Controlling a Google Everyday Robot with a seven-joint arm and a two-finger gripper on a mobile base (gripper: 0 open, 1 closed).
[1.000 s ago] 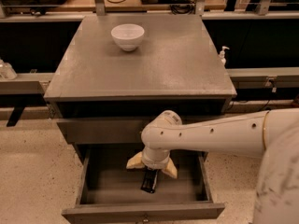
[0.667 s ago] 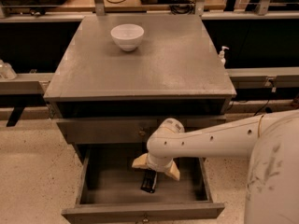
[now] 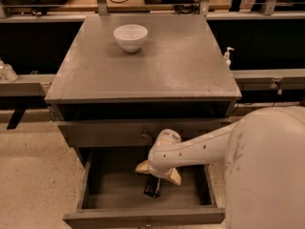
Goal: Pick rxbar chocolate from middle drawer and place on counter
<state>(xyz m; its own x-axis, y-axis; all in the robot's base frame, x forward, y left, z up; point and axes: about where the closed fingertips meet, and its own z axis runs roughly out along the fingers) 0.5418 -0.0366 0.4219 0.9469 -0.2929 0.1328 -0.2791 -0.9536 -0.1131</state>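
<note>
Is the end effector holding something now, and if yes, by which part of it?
Nothing seems held. The end effector is inside the middle drawer, fingers spread wide over the far end of the rxbar chocolate, not closed on it.

The grey counter (image 3: 190,66) bears a white bowl (image 3: 130,36) near its back — the middle drawer (image 3: 114,190) floor holds the rxbar chocolate (image 3: 152,189), the gripper (image 3: 158,174) just above.

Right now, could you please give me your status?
Gripper open, low in middle drawer. Rxbar chocolate on drawer floor, under it. White bowl on counter, far end.
</note>
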